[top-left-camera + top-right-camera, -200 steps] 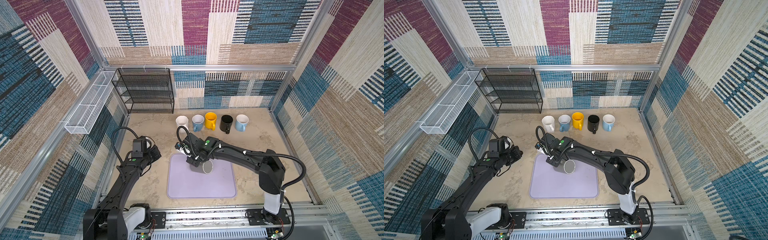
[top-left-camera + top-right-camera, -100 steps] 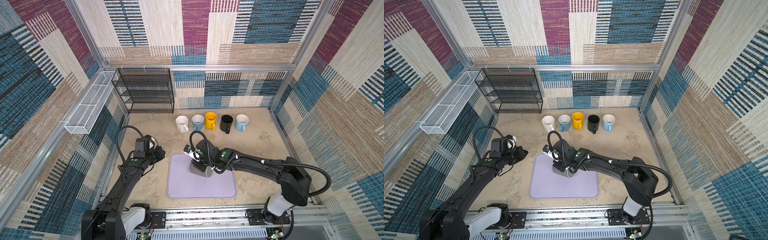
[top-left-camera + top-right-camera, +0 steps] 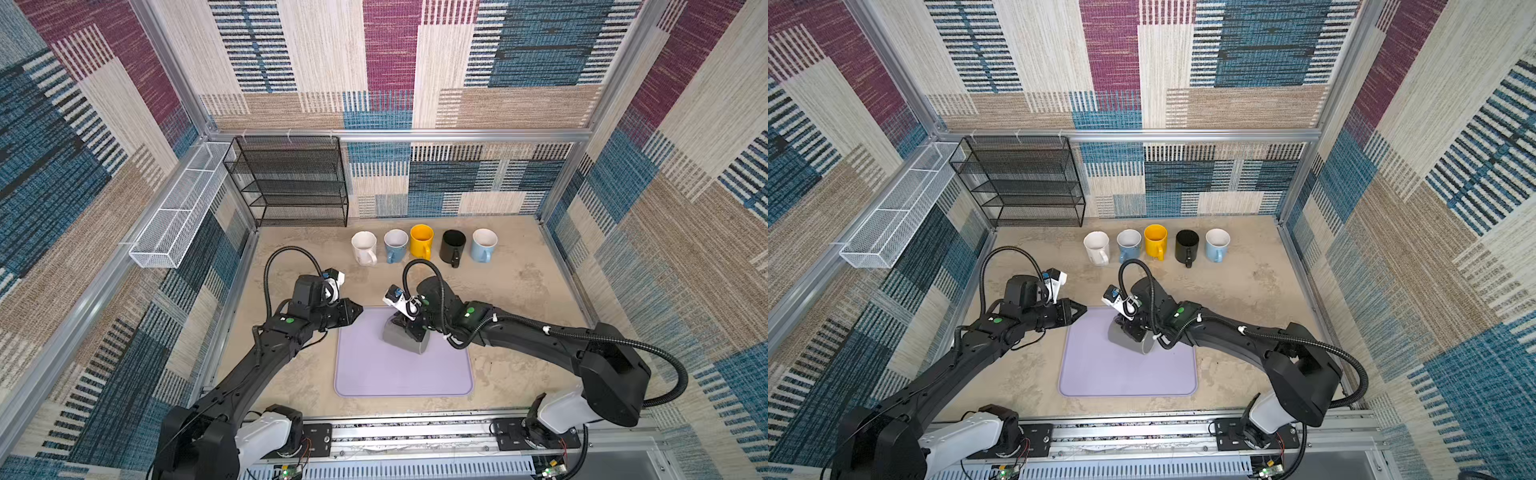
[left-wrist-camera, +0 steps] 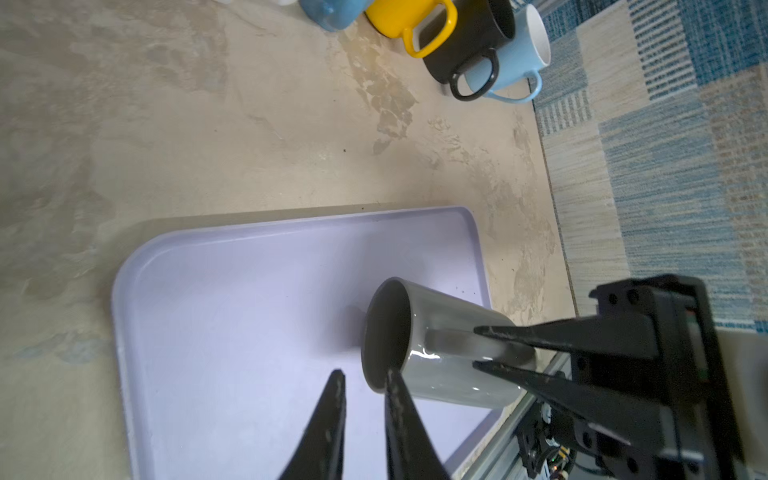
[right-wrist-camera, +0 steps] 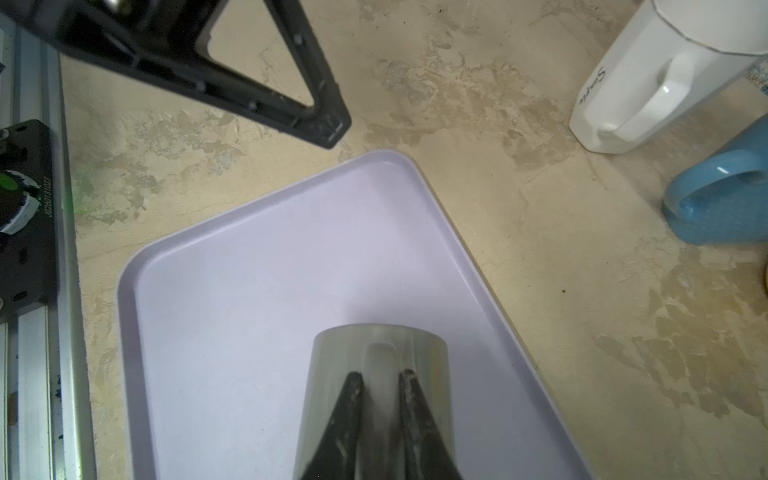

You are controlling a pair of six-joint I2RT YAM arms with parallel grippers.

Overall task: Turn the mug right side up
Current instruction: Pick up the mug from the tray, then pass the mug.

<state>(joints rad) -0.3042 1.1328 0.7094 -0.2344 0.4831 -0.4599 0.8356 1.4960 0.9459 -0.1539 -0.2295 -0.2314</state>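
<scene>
Grey mug (image 3: 401,341) lies tipped on its side over the far half of the lilac tray (image 3: 374,380), neither upright nor inverted. Whether its wall rests on the tray floor cannot be confirmed. Right pincer (image 5: 380,376) is pressed together on the mug's handle. In the right wrist view one finger sits on each side of the handle strap, and the mug body extends directly ahead of and beneath the fingertips. The left wrist view shows the same grip from the side, with the handle facing the right pincer and the open mouth turned toward the left arm. Left pincer (image 4: 365,373) has its fingers slightly spread and pinches nothing. In both top views it hovers at the tray's far left corner, apart from the mug, with its tips pointing toward it. Five other mugs stand upright in a row at the back of the tabletop (image 3: 519,299), well apart from the tray: white mug (image 3: 364,248), blue mug (image 3: 395,245), yellow mug (image 3: 421,242), black mug (image 3: 453,247) and pale blue mug (image 3: 483,245).
</scene>
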